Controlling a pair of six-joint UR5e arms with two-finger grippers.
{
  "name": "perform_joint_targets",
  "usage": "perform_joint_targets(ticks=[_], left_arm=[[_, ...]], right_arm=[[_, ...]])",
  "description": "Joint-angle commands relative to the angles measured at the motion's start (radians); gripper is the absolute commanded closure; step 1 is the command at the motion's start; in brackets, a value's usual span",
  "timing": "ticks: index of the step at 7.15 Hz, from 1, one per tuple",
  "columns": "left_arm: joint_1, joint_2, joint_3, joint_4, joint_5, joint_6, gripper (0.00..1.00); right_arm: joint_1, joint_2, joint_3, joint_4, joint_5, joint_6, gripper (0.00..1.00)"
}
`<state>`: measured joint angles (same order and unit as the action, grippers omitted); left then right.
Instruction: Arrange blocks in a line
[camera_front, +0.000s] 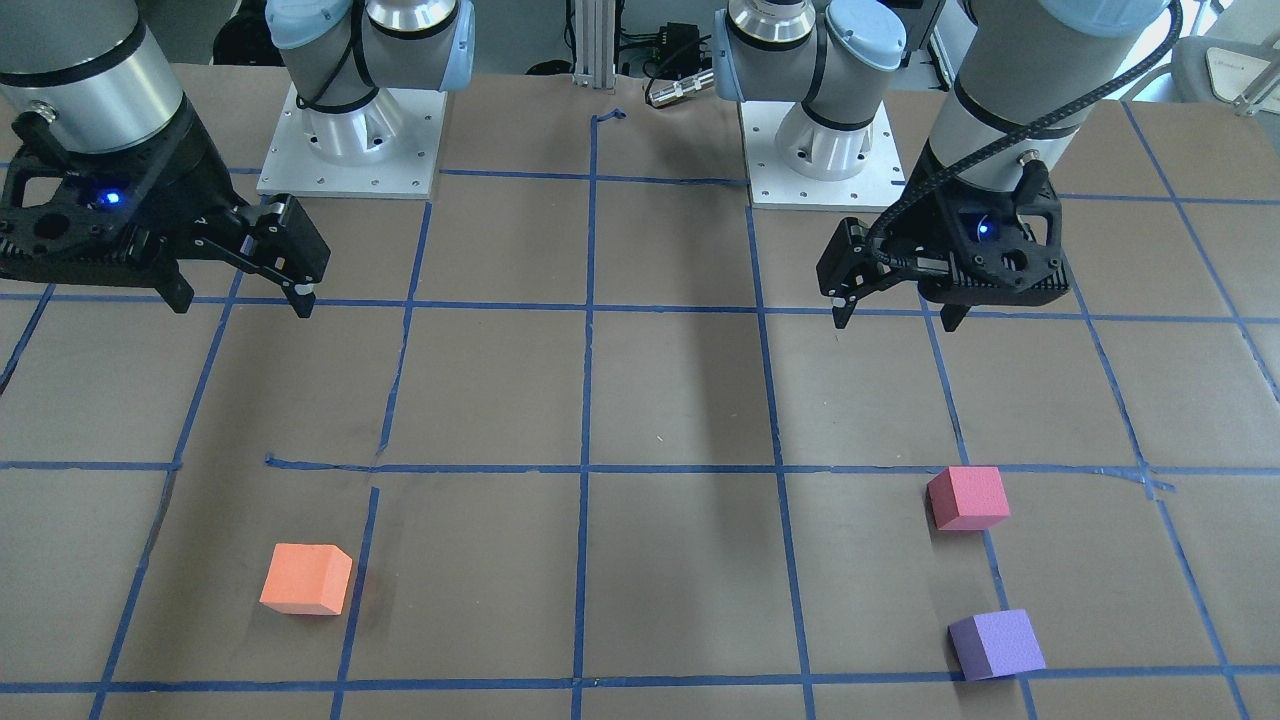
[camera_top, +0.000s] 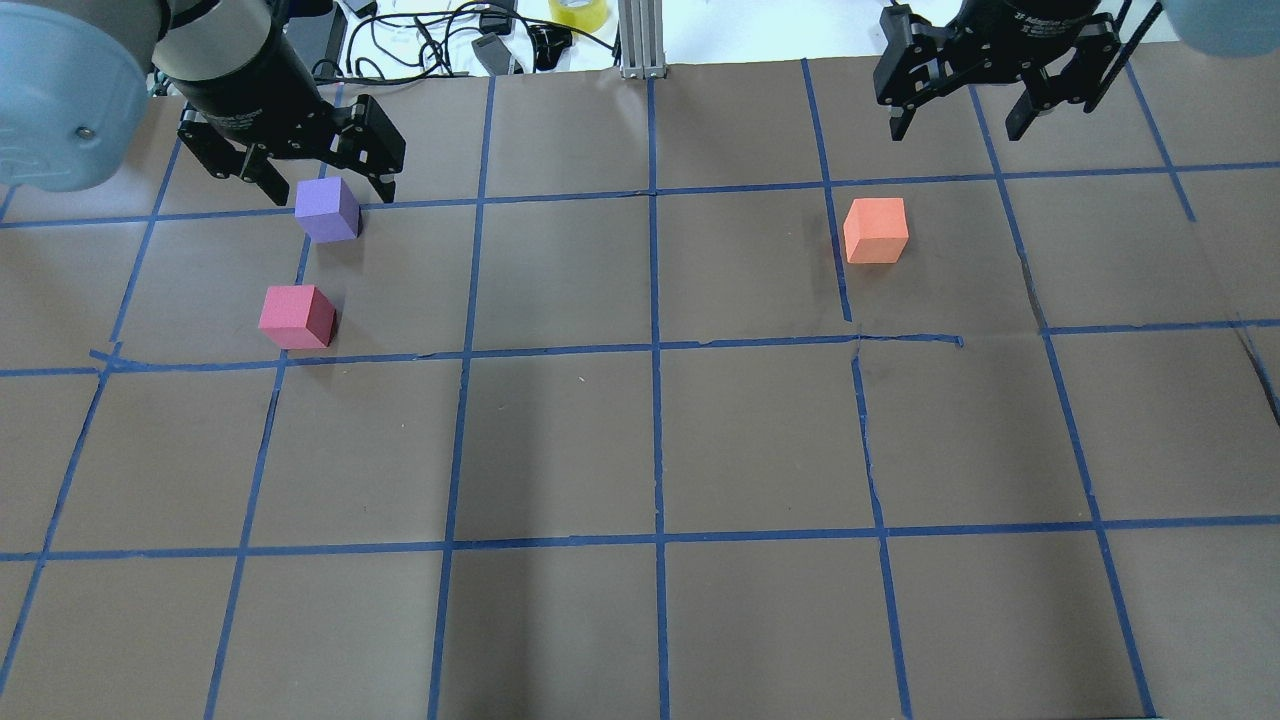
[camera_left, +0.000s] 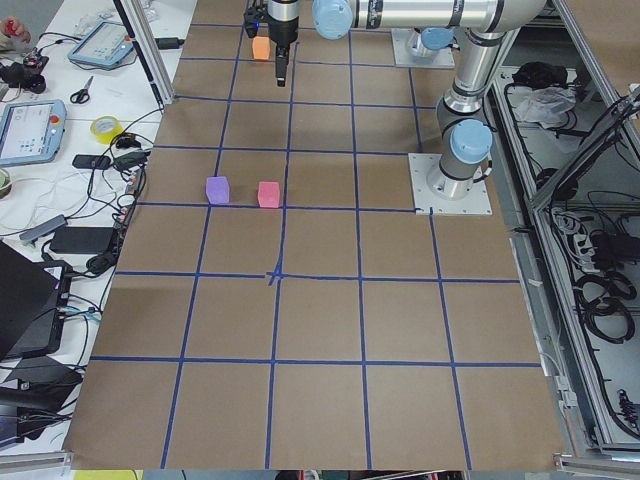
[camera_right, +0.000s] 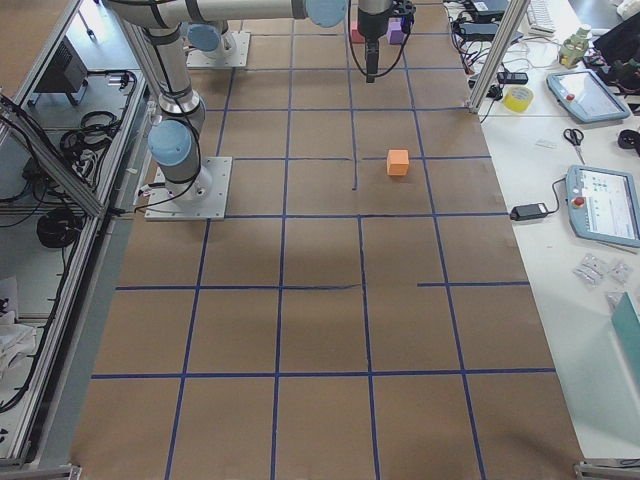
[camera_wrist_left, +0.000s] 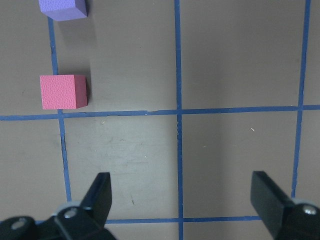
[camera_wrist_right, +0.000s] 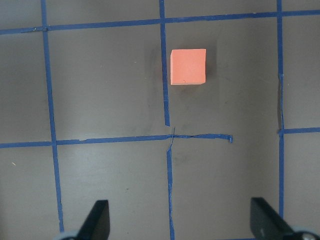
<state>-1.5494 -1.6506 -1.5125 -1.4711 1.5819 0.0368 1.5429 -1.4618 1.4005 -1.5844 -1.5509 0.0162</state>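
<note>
The orange block (camera_top: 876, 230) lies alone on the table's right side; it also shows in the right wrist view (camera_wrist_right: 188, 67). The pinkish-red block (camera_top: 296, 317) and the purple block (camera_top: 327, 209) lie close together on the left, apart from each other. My left gripper (camera_front: 894, 320) hangs open and empty above the table, on the robot's side of these two blocks (camera_wrist_left: 63, 91). My right gripper (camera_front: 243, 303) hangs open and empty above the table, on the robot's side of the orange block (camera_front: 306, 579).
The table (camera_top: 650, 450) is covered in brown paper with a grid of blue tape lines. Both arm bases (camera_front: 350, 150) stand at the robot's edge. Cables and a tape roll (camera_top: 577, 12) lie beyond the far edge.
</note>
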Motion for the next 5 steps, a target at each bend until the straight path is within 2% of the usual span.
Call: perform_joint_targets(ticks=[1, 5], left_arm=[[0.0, 0.0, 0.0, 0.0, 0.0, 0.002, 0.0], [-0.001, -0.002, -0.008, 0.0, 0.003, 0.0, 0.0]], right_arm=[[0.0, 0.0, 0.0, 0.0, 0.0, -0.001, 0.0], [0.0, 0.001, 0.0, 0.001, -0.001, -0.001, 0.0]])
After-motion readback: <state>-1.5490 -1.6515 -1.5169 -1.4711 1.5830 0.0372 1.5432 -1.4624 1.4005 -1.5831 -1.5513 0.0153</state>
